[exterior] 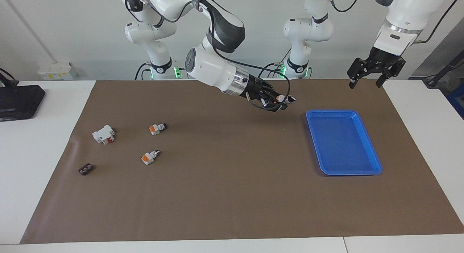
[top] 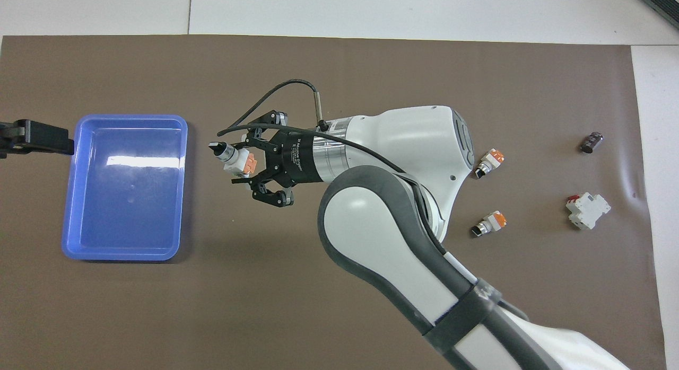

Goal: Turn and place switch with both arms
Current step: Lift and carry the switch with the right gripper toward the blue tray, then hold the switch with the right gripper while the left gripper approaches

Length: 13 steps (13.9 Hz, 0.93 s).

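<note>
Right gripper [exterior: 276, 100] clamps the switch [top: 236, 159] in its fingers, held in the air beside the blue tray [exterior: 368, 149], on the tray's right-arm side. The switch's long axis is roughly level, black knob pointing at the tray. Left gripper [exterior: 366, 80], fingers spread wide and empty, hangs over the tray's left-arm side and is the nearer receiver. Nothing stands between them. Two other switches [exterior: 157, 128] [exterior: 149, 157] lie on the tabletop well apart from the tray.

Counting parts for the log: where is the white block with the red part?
White block with red part lies on the brown mat toward the right arm's end, beside the selector switches.
</note>
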### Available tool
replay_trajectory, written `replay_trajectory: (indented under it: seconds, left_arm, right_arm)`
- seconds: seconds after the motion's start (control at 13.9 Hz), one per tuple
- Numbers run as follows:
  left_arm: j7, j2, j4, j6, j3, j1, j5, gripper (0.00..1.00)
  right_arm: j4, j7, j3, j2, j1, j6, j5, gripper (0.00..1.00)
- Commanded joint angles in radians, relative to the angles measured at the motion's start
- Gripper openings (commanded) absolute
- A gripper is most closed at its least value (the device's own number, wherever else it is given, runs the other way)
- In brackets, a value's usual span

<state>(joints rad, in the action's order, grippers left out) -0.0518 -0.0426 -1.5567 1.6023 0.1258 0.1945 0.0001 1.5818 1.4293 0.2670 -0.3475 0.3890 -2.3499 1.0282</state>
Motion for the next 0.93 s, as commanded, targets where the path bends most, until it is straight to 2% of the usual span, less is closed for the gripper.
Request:
replay_trajectory:
  seconds: [0.0,0.14,0.29,0.43,0.72,0.86]
  left_arm:
    - [-0.002,-0.031,-0.046,0.068,-0.002,0.023,0.009,1.00]
    - [-0.013,-0.033,-0.055,0.088,-0.006,0.022,-0.027,1.00]
    - [-0.039,-0.037,-0.072,0.087,0.006,0.006,-0.174,1.00]
    - [-0.086,-0.036,-0.075,0.076,0.005,0.008,-0.202,1.00]
    - [-0.383,-0.017,-0.083,0.102,-0.006,0.022,-0.392,1.00]
    - [-0.498,0.000,-0.075,0.125,-0.011,0.029,-0.465,0.96]
  right_arm:
    - [0.007,0.008,0.003,0.016,-0.001,-0.006,0.021,0.00]
    - [0.007,0.008,0.003,0.016,-0.005,-0.008,0.021,0.00]
    - [0.007,0.008,0.003,0.022,-0.010,-0.003,0.021,0.00]
    - [0.007,0.008,0.003,0.022,-0.009,-0.003,0.021,0.00]
    - [0.009,0.008,0.003,0.022,-0.009,0.000,0.021,0.00]
    - [0.009,0.008,0.003,0.022,-0.009,0.000,0.021,0.00]
